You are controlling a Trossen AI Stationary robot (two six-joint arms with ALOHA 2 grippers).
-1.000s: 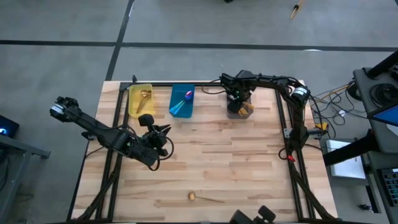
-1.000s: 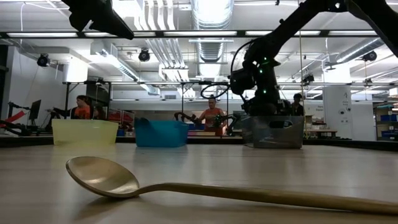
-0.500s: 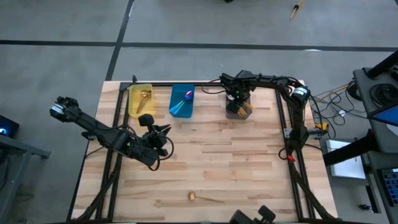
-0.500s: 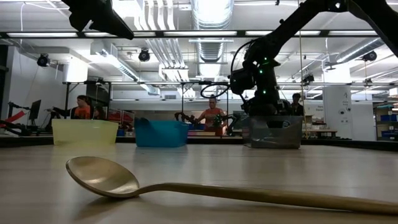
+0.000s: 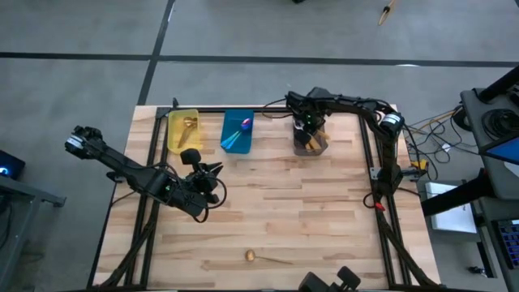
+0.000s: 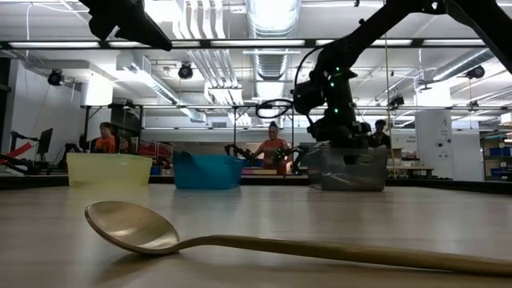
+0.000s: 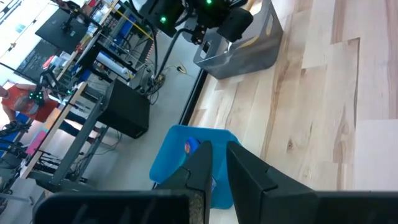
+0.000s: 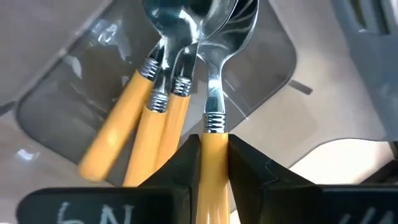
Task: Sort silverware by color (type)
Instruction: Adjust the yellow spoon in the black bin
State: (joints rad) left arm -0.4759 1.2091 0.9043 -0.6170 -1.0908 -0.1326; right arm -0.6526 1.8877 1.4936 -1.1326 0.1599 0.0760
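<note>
Silverware's nearly sorted: right gripper (image 8: 213, 163) pinches an orange-handled spoon (image 8: 214, 118) over the grey bin (image 5: 311, 144) (three already inside), left gripper (image 7: 219, 167) idles nearly shut, one gold spoon (image 5: 266, 257) remains.

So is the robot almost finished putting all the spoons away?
Nearly. The yellow bin holds gold spoons, the blue bin holds purple ones, and orange-handled silver spoons lie in the grey bin. The right gripper is over that bin, clamping one more orange-handled spoon. One gold spoon waits on the wooden table. The left gripper hangs idle.
</note>
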